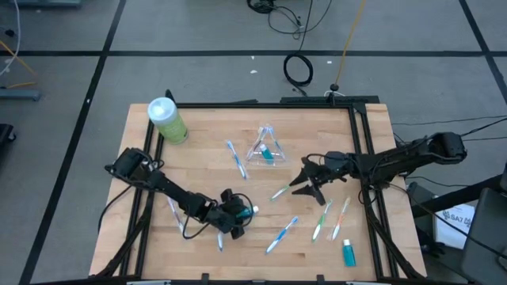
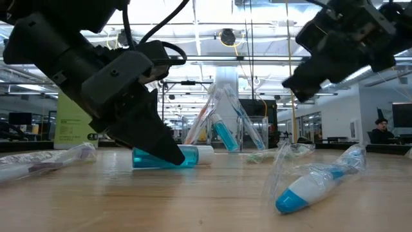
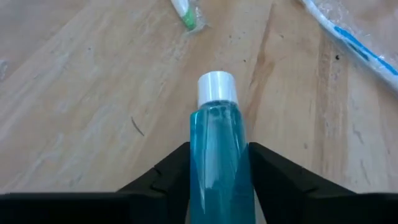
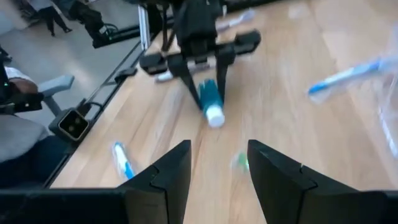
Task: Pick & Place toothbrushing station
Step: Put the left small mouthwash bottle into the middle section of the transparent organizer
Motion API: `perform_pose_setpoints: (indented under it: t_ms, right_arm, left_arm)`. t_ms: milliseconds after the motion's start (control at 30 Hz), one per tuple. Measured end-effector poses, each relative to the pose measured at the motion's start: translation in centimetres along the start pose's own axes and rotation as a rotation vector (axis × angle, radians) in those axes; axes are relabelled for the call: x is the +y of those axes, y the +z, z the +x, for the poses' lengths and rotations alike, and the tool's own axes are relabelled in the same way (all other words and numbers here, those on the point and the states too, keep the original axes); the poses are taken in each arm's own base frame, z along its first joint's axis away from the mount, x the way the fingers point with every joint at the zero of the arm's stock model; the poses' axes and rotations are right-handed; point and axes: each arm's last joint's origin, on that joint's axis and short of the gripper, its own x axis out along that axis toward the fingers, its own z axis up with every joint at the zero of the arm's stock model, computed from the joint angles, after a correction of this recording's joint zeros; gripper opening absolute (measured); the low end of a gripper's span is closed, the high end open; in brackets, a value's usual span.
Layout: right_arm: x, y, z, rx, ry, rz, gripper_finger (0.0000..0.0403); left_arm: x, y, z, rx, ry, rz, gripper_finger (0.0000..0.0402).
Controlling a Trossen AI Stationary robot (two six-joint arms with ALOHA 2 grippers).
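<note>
A teal tube (image 3: 217,155) with a white cap (image 3: 216,86) lies flat on the wooden table, near the front and left of centre. My left gripper (image 1: 240,214) is shut on it. My right gripper (image 1: 304,182) hangs open above the table right of centre, nothing between its fingers (image 4: 219,152). The clear cup (image 1: 265,148) stands at mid-table with toothbrushes and a teal tube in it. Wrapped toothbrushes lie flat around it: blue (image 1: 235,158), blue (image 1: 281,235), green (image 1: 321,222). Another teal tube (image 1: 348,253) lies at the front right. My left gripper has the tube's body (image 3: 214,177) between its two fingers (image 3: 168,174), one on each long side, behind the cap. The fingers slant down from the table's left and lie along the tube. The tube rests on the table (image 2: 187,156), its cap pointing away from the gripper.
A large green canister with a white lid (image 1: 166,119) stands at the far left corner. An orange toothbrush (image 1: 341,219) and a pale one (image 1: 176,214) lie on the table. A black frame (image 1: 360,150) borders the table's edges. People sit in the room beyond.
</note>
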Motion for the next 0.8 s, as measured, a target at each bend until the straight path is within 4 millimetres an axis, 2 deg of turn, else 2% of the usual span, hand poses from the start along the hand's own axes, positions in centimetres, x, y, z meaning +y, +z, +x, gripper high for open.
perform_pose_setpoints:
  t_ms: [133,367,600,800]
  right_arm:
    - [0.0,-0.6,-0.1,0.02,0.001,0.02,0.0153]
    - [-0.1,-0.1,-0.1,-0.045,-0.048,-0.009,0.0153]
    - [-0.6,0.4,-0.2,-0.113,-0.175,-0.076,0.0153]
    - [-0.9,0.4,-0.3,-0.117,-0.19,-0.005,0.0153]
  left_arm:
    - [0.4,0.5,0.2,-0.01,0.001,-0.015,0.0143]
    - [1.2,1.6,0.8,-0.043,-0.019,-0.024,0.0141]
    - [2.1,3.2,0.3,-0.101,-0.003,0.018,0.014]
    - [3.0,4.9,-0.1,-0.155,0.015,0.033,0.014]
